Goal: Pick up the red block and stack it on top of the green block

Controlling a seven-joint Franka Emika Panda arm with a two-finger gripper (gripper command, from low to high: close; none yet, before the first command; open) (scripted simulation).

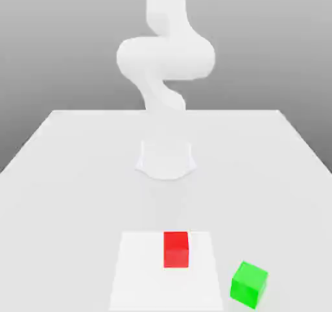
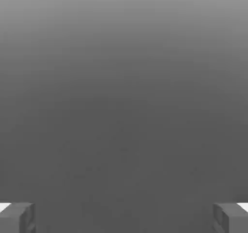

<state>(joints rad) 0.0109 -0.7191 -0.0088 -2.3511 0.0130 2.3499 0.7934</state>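
Jaws [image 2: 124, 218] wide apart, nothing between them in the hand view, plain grey beyond. Arm [image 1: 166, 58] rises from its base at the far part of the tabletop [image 1: 71, 207], bent at a bulky joint and running up out of the exterior view's top edge, well apart from the blocks. Red block [image 1: 176, 250] sits on a white square [image 1: 146, 288]; green block [image 1: 248, 285], turned at an angle, lies near it, off the square toward the exterior view's right.

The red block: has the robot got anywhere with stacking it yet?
Nothing looks done: the red block sits on the white square, apart from the green block. The hand is open, holding nothing. Picking up and stacking both remain.
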